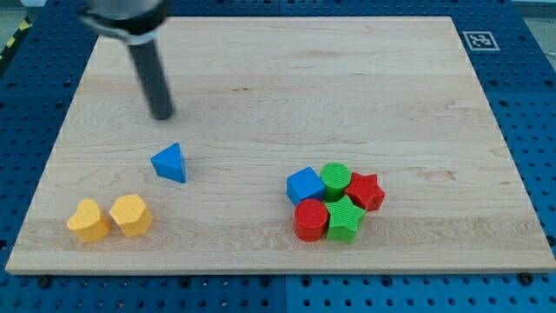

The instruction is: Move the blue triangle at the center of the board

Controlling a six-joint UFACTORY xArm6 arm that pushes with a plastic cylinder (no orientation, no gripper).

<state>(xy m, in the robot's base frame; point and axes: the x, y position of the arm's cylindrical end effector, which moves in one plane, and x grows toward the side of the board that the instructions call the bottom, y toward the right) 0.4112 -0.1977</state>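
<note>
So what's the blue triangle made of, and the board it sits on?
The blue triangle looks like plastic, probably 3D-printed: solid matte colour with faint fine ridges. The board looks like light, unpainted wood, with grain lines running across it. My tip stands just above the triangle, towards the view's top, not touching it.

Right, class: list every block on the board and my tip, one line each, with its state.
my tip: above the blue triangle, apart from it
blue triangle: alone, left of centre
yellow blocks: two, side by side, bottom left
blue cube, green cylinder, red star, red cylinder, green star: bunched together, lower right
</note>
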